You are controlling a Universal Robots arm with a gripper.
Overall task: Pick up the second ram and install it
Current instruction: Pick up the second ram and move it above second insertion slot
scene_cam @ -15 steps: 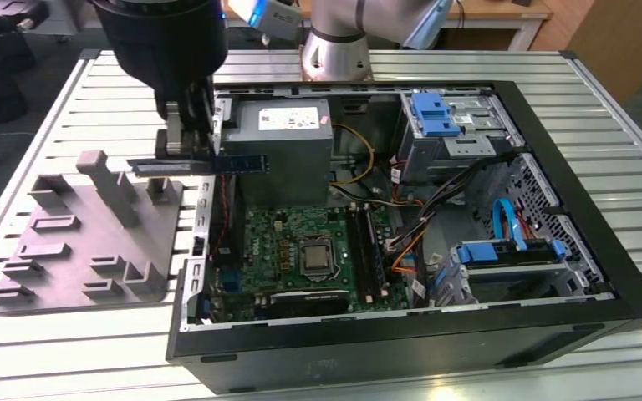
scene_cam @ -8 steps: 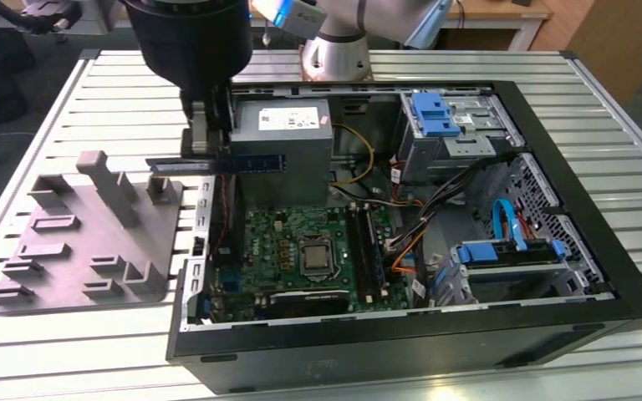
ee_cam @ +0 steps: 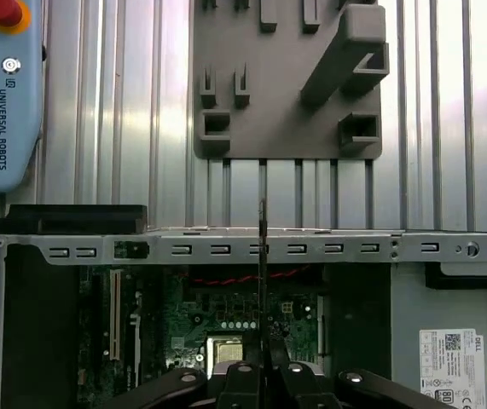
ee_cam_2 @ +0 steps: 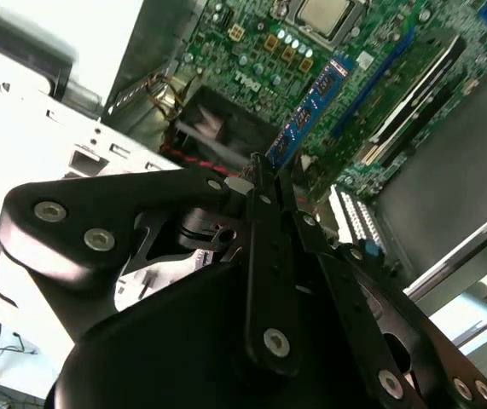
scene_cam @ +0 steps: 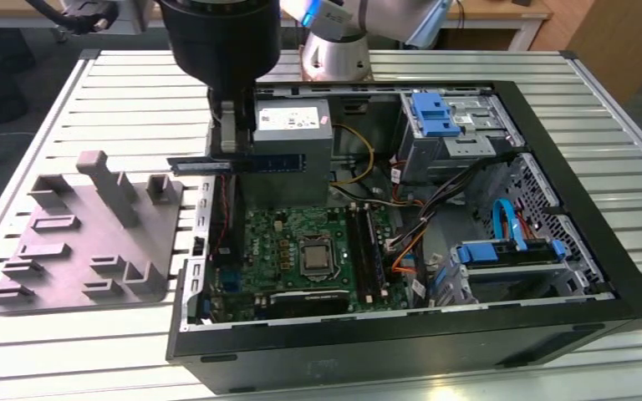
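The second ram [scene_cam: 265, 163] is a thin bluish stick. It hangs level above the left edge of the open computer case, and my gripper [scene_cam: 230, 154] is shut on its middle. In the second wrist view the stick [ee_cam_2: 307, 111] juts out from between the black fingers [ee_cam_2: 256, 204] toward the green motherboard [ee_cam_2: 252, 51]. The first wrist view shows it edge-on as a thin dark line [ee_cam: 263, 256] over the case wall. The long black slots [scene_cam: 366, 251] lie on the motherboard [scene_cam: 282, 246], lower and toward the exterior view's right of the stick.
A grey holder fixture [scene_cam: 87, 234] sits on the slatted table at the exterior view's left of the case. Inside the case are the power supply [scene_cam: 290, 124], the processor [scene_cam: 315, 255], blue drive brackets [scene_cam: 433, 113] and loose cables [scene_cam: 410, 242]. A teach pendant [ee_cam: 0, 94] lies on the table.
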